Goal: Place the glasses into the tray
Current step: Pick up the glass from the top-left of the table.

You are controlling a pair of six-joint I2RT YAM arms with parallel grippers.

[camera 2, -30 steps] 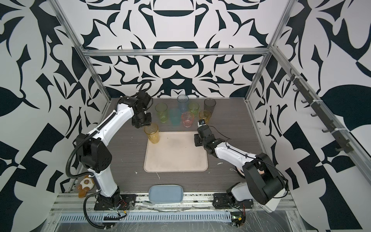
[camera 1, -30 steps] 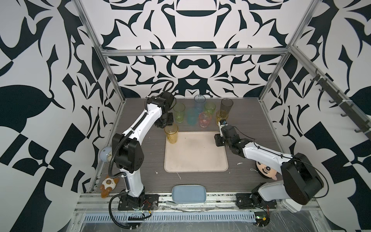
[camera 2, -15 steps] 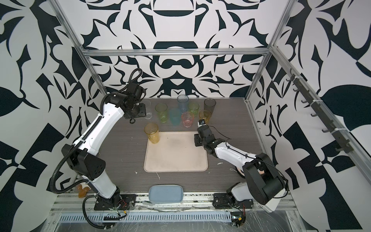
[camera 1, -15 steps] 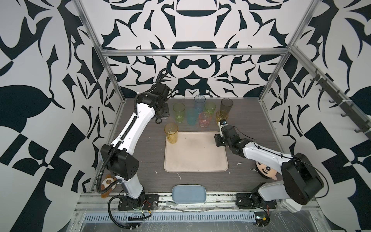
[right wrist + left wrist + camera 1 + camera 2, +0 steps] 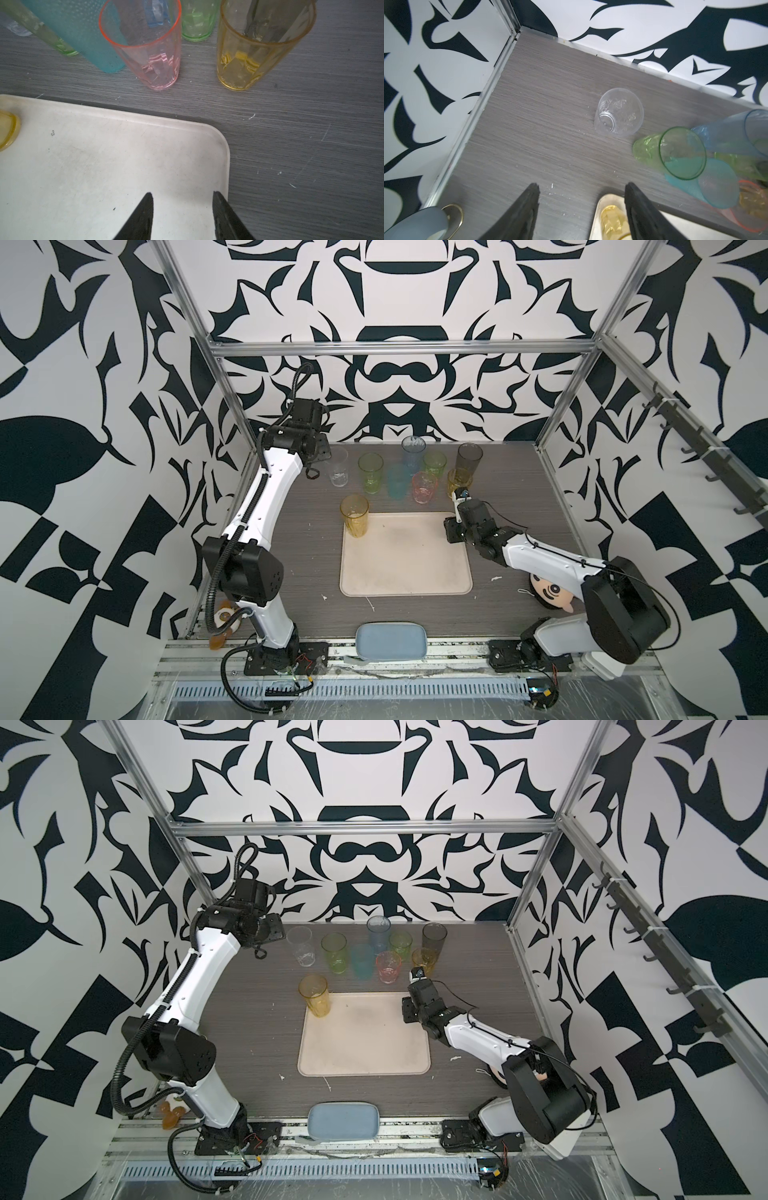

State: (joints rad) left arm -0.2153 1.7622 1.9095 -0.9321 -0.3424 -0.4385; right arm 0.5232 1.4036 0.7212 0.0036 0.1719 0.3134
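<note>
Tumblers, see-through and tinted, are standing upright in a cluster at the far side of the table: a colourless tumbler (image 5: 337, 467), a tall green tumbler (image 5: 370, 473), a frosted teal tumbler (image 5: 397, 484), a blue tumbler (image 5: 412, 452), a short green tumbler (image 5: 434, 464), a pink tumbler (image 5: 424, 488), a short amber tumbler (image 5: 458, 481) and a tall smoky grey tumbler (image 5: 469, 457). The ninth, a tall yellow tumbler (image 5: 354, 517), is standing inside the large cream-beige rectangular tray (image 5: 405, 564), in its far left corner.

The left gripper (image 5: 583, 184) is hovering near the table's far left corner, its jaws spread wide and gripping nothing, with the colourless tumbler ahead of its fingertips and apart from them. The right gripper (image 5: 182, 193) is hanging over the tray's far right corner, its jaws partly spread and empty, with the pink and amber tumblers just beyond it.

Everything is resting on a grey wood-grain table (image 5: 291, 547). A blue-grey rounded pad (image 5: 390, 641) is lying at the near edge. Black-and-white patterned walls (image 5: 395, 323) are enclosing the cell.
</note>
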